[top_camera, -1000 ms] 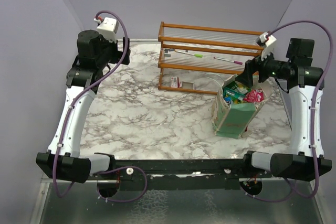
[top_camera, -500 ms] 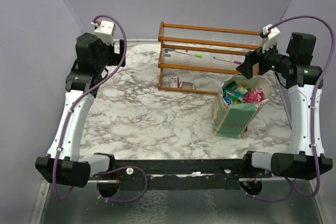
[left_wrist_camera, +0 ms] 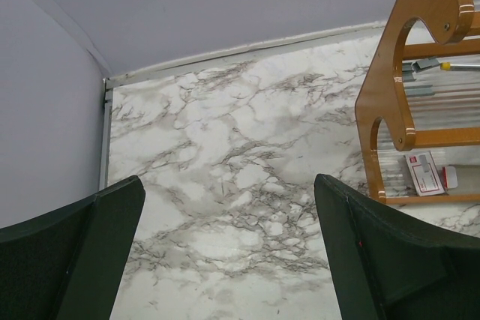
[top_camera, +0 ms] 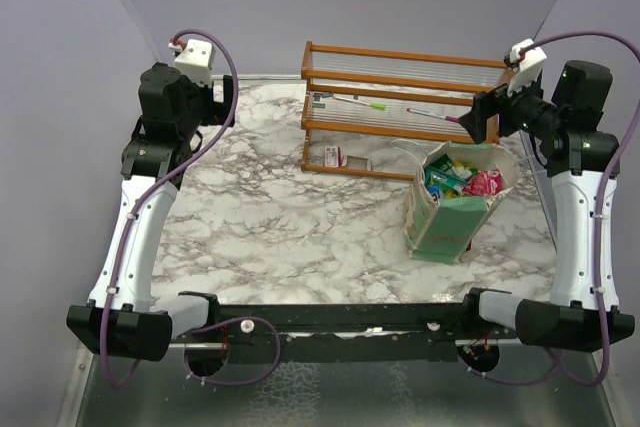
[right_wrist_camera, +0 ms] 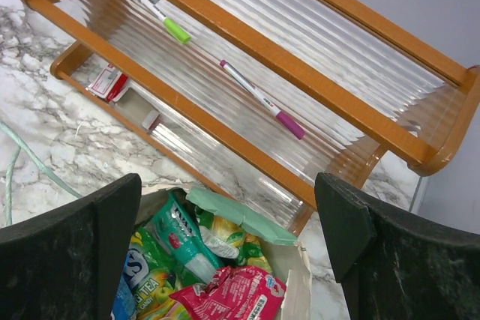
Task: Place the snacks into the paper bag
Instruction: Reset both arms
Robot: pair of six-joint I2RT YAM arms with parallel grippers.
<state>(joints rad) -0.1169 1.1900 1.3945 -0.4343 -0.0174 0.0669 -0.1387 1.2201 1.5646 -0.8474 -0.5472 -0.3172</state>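
While the snacks [right_wrist_camera: 217, 267] lie heaped inside the paper bag [top_camera: 450, 227], which stands upright toward the right of the marble table [top_camera: 290, 217], both arms hang clear of it. A teal packet [right_wrist_camera: 180, 241], a red-pink packet [right_wrist_camera: 236, 290] and green-and-yellow ones show at the bag's open mouth. Above the bag's far rim, touching nothing, hovers the right gripper [top_camera: 478, 119], its fingers spread wide and empty. Just behind the bag sits a brown wooden rack [top_camera: 400, 97] with ribbed clear shelves, carrying a green-capped pen [right_wrist_camera: 166, 22] and a pink-capped pen [right_wrist_camera: 262, 100]. Low in the rack lies a small red-and-white item [right_wrist_camera: 109, 82] — a card or a little box, hard to tell from here. Well apart, over the far left corner of the table, the left gripper [left_wrist_camera: 229, 183] is raised — fingers likewise wide apart, holding nothing.
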